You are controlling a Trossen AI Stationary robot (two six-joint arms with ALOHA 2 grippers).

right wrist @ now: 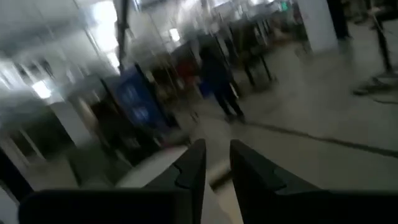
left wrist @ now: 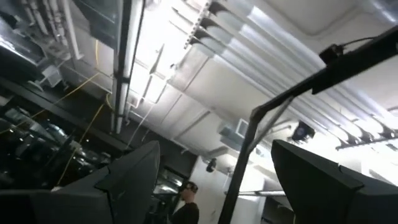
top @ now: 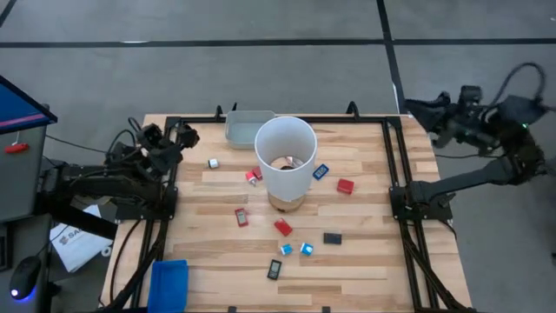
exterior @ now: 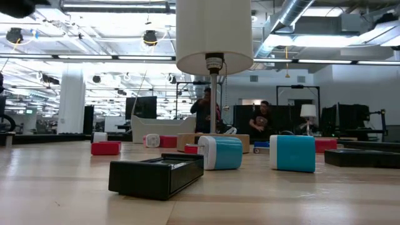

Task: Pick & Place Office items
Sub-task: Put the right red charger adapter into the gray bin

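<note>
The office items are small blocky pieces scattered over the wooden table (top: 365, 261): red ones (top: 346, 185) (top: 283, 228), light blue ones (top: 306, 249) (exterior: 292, 152) and black ones (top: 332, 237) (exterior: 156, 175), all lying flat on the tabletop. My left gripper (top: 178, 137) is raised at the table's left edge, open, pointing up at the ceiling, with nothing between its fingers (left wrist: 130, 180). My right gripper (top: 417, 109) is up beyond the table's far right corner, with its fingers (right wrist: 193, 165) nearly together and holding nothing.
A lamp with a white shade (top: 285, 161) stands on a small wooden base at the table's middle. A grey tray (top: 248, 128) sits at the far edge and a blue tray (top: 169, 283) at the near left corner. People stand in the room beyond the table.
</note>
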